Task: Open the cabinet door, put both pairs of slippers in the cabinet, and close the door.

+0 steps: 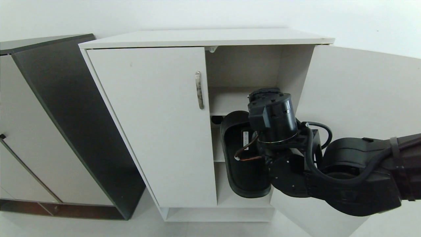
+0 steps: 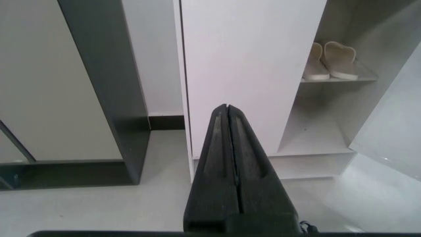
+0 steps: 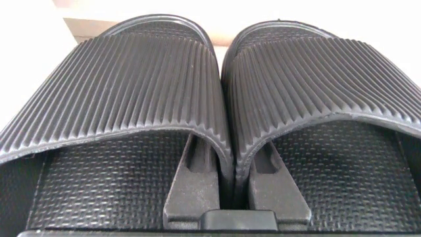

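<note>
You had the black slippers (image 3: 217,85) clamped by their inner straps in the closed right gripper (image 3: 230,158), the open cabinet (image 1: 204,37) just ahead and the white slippers (image 2: 332,59) already shelved; setting them on a shelf and letting go looked next.

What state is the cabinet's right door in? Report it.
Open: right door swung wide, shelves exposed beside the shut left door.
</note>
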`<state>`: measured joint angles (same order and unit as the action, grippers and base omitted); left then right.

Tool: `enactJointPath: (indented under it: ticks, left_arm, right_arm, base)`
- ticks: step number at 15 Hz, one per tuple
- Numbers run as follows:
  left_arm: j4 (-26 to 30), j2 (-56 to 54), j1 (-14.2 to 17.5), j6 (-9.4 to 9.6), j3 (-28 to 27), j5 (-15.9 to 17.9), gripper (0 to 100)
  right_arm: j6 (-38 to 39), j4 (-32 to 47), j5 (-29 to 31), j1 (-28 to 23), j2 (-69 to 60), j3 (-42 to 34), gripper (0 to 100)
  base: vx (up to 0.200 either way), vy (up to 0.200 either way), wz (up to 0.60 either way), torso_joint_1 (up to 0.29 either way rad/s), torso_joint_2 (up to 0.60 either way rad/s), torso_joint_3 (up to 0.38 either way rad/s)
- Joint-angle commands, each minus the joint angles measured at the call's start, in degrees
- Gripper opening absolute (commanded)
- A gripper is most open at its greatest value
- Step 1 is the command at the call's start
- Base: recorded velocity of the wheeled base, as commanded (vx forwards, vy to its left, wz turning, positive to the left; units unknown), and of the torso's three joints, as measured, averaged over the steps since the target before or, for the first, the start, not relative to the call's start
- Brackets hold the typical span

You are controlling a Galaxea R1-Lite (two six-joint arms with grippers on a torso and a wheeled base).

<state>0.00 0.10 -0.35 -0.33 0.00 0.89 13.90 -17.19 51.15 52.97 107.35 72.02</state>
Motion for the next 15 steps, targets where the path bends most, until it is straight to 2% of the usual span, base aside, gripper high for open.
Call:
enactJointPath:
  ticks: [1, 13, 15]
  left_arm:
    - [0.00, -0.01, 0.00, -0.02, 0.00, -0.01, 0]
    - [0.00, -0.01, 0.00, -0.02, 0.00, 0.08, 0]
    - [0.00, -0.01, 0.00, -0.02, 0.00, -0.01, 0]
  right_arm:
    - [-0.01, -0.04, 0.00, -0.32, 0.49, 0.05, 0]
    - [-0.45, -0.13, 0.00, -0.67, 0.76, 0.75, 0]
    - [-0.27, -0.39, -0.26, -0.94, 0.84, 0.84, 0]
  base:
    - [0.000, 0.000, 0.00, 0.000, 0.00, 0.000]
    - [0.200, 0.000, 0.00, 0.002, 0.00, 0.002]
    - [0.000, 0.000, 0.00, 0.000, 0.00, 0.000]
